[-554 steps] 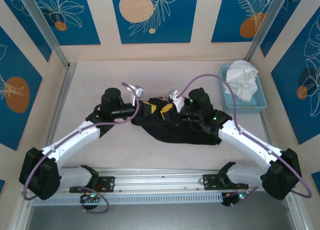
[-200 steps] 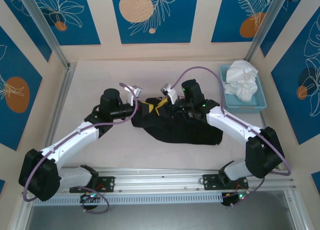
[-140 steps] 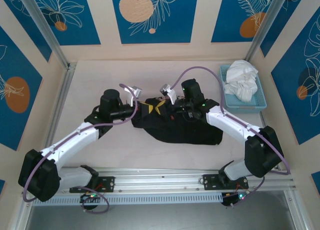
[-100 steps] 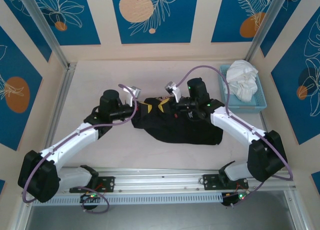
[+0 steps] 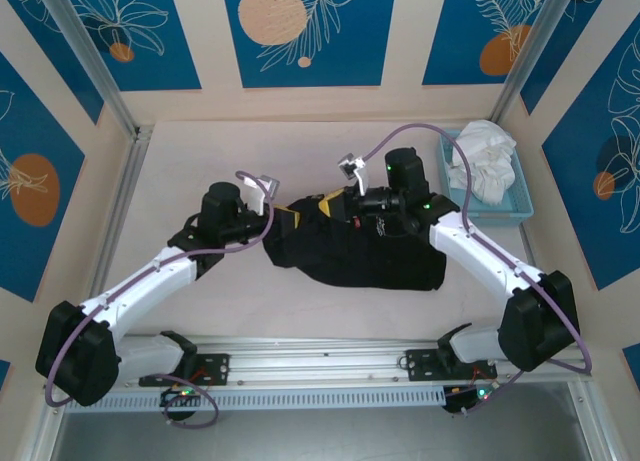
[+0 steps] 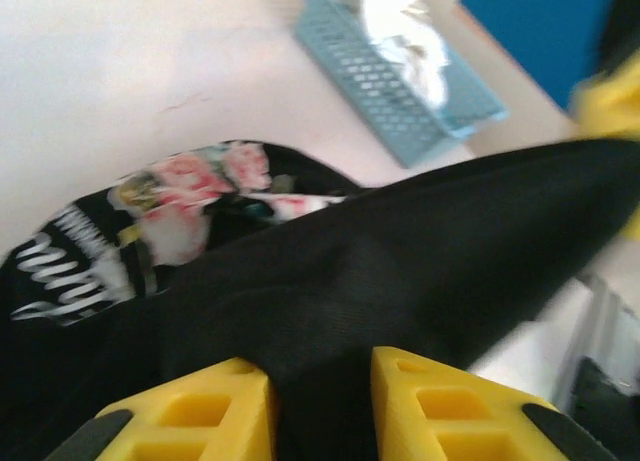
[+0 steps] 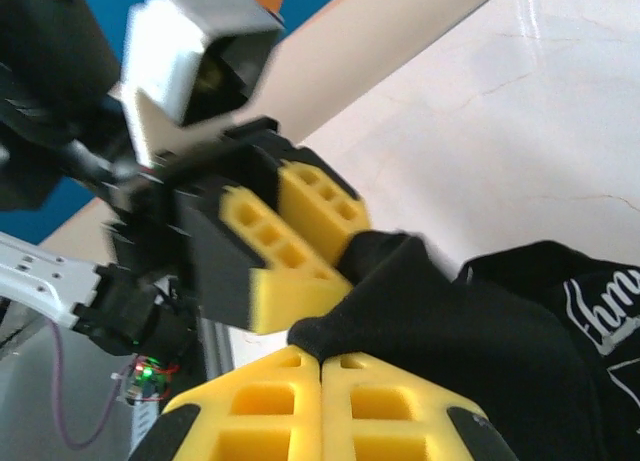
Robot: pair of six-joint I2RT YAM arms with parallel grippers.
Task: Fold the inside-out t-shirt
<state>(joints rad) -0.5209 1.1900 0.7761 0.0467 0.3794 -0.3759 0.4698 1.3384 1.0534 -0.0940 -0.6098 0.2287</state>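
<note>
Between the part-open fingers of the left gripper and pinched by the shut right gripper, you have the inside-out t-shirt: limp, light, likely to slump, so grab its bunched edge.

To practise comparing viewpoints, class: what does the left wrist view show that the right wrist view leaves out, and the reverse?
Left wrist view's extras: the pink floral print patch and the blue basket holding the white garment. Right wrist view's extras: the left gripper seen from outside, with its wrist camera, and the right gripper shut on cloth. Shared: the black inside-out t-shirt, its white lettering and the pale table.
</note>
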